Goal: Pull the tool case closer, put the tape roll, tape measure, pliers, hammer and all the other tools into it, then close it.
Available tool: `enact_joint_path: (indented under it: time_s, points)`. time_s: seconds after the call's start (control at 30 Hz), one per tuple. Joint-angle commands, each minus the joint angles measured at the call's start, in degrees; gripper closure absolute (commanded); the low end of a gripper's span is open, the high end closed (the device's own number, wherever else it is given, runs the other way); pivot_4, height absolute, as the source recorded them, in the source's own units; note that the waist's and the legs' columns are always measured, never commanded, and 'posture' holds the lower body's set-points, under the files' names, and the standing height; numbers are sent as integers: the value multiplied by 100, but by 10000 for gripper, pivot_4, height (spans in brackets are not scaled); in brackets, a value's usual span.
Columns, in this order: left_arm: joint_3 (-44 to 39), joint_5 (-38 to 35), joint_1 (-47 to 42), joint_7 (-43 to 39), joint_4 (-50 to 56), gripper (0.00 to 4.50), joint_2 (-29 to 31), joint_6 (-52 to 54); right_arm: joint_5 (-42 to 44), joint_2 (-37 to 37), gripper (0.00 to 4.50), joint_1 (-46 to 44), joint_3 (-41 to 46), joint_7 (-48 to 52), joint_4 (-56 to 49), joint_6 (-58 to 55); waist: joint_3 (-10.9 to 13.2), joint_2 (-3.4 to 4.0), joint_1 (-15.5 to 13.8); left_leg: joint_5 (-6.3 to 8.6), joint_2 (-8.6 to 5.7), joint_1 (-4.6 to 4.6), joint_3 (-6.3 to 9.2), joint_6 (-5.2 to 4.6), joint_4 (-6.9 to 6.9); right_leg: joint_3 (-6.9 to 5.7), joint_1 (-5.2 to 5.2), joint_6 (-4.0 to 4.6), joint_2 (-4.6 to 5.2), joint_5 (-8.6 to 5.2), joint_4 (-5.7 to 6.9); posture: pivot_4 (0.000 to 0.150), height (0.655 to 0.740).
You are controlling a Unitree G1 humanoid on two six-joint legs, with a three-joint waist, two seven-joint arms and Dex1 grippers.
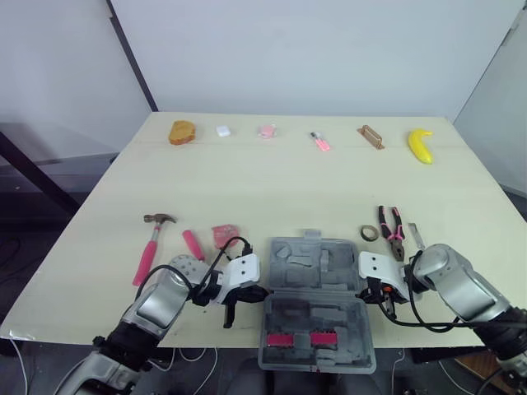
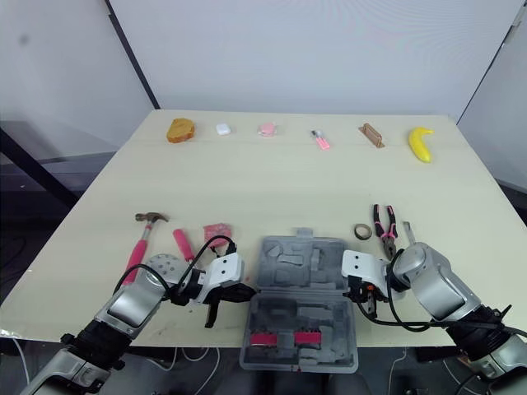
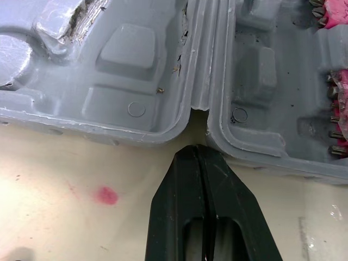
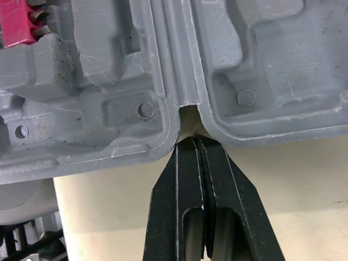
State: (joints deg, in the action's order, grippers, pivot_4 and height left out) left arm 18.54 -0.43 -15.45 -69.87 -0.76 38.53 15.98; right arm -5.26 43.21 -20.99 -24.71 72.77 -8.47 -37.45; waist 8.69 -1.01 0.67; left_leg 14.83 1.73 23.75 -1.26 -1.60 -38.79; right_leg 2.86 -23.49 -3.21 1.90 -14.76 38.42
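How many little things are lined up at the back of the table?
6, in a row from the robot's left to right: an orange lump, a white piece, a pink blob, a pink stick, a brown block, a banana.

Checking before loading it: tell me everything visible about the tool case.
Grey moulded plastic, the tool case lies open flat at the near edge of the table, handle on the far side. Pink bit holders sit in its near half. The left gripper and right gripper, both shut, point at its hinge.
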Motion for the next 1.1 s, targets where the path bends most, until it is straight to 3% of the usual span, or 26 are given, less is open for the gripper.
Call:
enact_joint_path:
  time_s: [0.03,1.1]
  points:
    - [128,-9,144,-40,51,44802,69,67,80,71,45000,88,-93,-17,-109,-59,0,0,1,0,0,0,0,0,0,0,0,0,0,0,0,1500,7400]
    - [199,-34,311,42,227,44802,80,174,296,251,45000,116,-173,-75,-240,-167,0,0,-5,0,0,0,0,0,0,0,0,0,1,0,0,1500,7400]
